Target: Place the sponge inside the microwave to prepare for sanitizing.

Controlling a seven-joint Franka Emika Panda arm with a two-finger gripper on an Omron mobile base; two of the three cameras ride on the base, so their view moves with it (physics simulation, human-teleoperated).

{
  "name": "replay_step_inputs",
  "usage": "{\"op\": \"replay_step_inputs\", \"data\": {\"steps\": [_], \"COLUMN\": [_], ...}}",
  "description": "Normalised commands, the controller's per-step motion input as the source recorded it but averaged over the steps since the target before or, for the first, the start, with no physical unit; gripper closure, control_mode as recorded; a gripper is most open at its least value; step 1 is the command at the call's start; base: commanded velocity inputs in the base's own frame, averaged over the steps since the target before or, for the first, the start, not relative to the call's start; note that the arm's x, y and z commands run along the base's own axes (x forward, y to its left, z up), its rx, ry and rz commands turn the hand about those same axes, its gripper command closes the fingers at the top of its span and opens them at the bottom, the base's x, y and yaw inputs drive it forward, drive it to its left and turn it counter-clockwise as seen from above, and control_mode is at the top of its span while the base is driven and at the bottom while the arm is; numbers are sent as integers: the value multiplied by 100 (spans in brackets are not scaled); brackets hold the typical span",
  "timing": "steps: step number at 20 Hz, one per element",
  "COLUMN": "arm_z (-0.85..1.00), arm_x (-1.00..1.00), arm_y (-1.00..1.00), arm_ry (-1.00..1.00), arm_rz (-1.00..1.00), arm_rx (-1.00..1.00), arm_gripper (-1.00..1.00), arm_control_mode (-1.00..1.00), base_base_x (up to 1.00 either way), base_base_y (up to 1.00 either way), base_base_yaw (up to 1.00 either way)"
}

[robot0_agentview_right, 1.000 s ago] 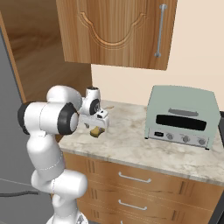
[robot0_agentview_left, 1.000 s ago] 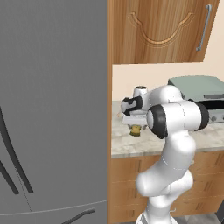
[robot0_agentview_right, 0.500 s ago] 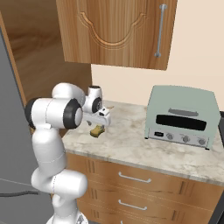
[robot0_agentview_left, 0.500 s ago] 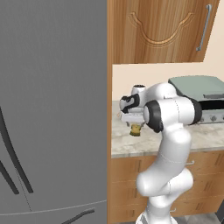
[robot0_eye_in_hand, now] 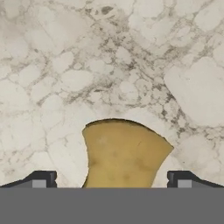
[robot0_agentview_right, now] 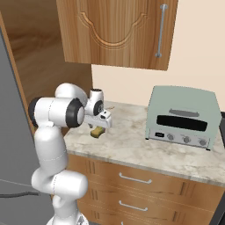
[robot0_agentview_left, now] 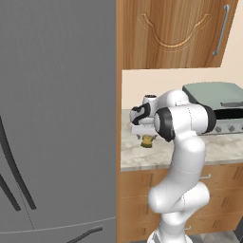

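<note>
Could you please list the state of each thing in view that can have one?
Sponge: lying on the counter, between the fingers.
Gripper: open, low over the sponge.
Toaster oven: door shut.
Cabinet: door shut.
Drawers: shut.

sponge (robot0_eye_in_hand: 124,155) between claw (robot0_eye_in_hand: 111,180) fingertips (robot0_eye_in_hand: 40,179) | marble counter (robot0_eye_in_hand: 131,61) beneath

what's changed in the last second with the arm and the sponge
The arm's elbow swung toward the toaster oven and rose slightly. The claw stayed low over the sponge, which still lies at the same spot on the counter. Toaster oven and cabinets are unchanged.
</note>
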Motion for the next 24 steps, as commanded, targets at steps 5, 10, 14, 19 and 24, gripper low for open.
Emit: {"op": "replay_step_inputs", "data": {"steps": [5, 10, 14, 19, 24], "arm_z": [-26, -37, -16, -2, 0], "arm_x": [0, 0, 0, 0, 0], "arm_y": [-1, -1, -1, 0, 0], "arm_ry": [0, 0, -6, -1, 0], "arm_rz": [0, 0, 0, 0, 0], "arm_rx": [0, 0, 1, 0, 0], "arm_gripper": [-100, -100, 100, 100, 100], "arm_control_mode": [-100, -100, -100, -100, -100], "base_base_x": [0, 0, 0, 0, 0], "base_base_y": [0, 0, 0, 0, 0], "base_base_yaw": [0, 0, 0, 0, 0]}}
